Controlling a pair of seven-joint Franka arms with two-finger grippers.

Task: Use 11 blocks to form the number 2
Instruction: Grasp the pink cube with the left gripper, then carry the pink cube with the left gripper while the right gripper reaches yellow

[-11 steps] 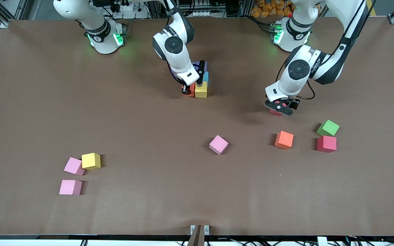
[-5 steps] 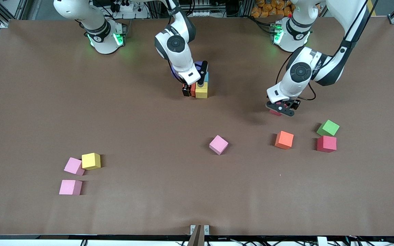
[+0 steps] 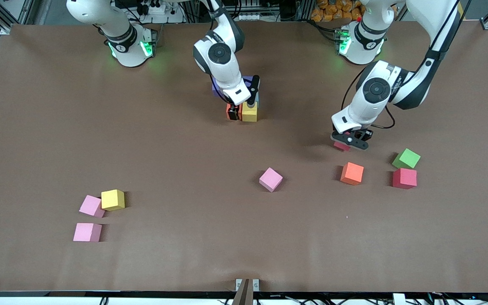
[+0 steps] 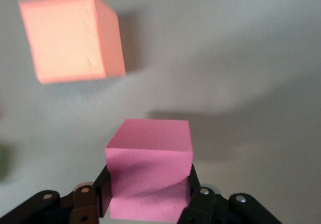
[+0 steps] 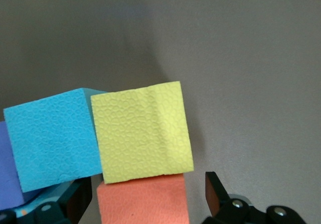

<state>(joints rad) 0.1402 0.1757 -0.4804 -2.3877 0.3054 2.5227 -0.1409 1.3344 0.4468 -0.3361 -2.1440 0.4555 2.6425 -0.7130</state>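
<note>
My left gripper is low at the table, closing on the rose-red block, its fingers on two sides. A loose orange block lies just nearer the front camera and shows in the left wrist view. My right gripper stands open astride an orange block, with gaps on both sides. That block touches a yellow one, which sits beside cyan and purple blocks in a small cluster, partly hidden by the right hand.
One pink block lies mid-table. A yellow block and two pink ones sit toward the right arm's end, near the front camera. A green cube and a deep red cube lie toward the left arm's end.
The left gripper began closing on the rose-red block and shifted slightly toward the front camera. The right gripper opened, letting go of the orange block in the cluster.
</note>
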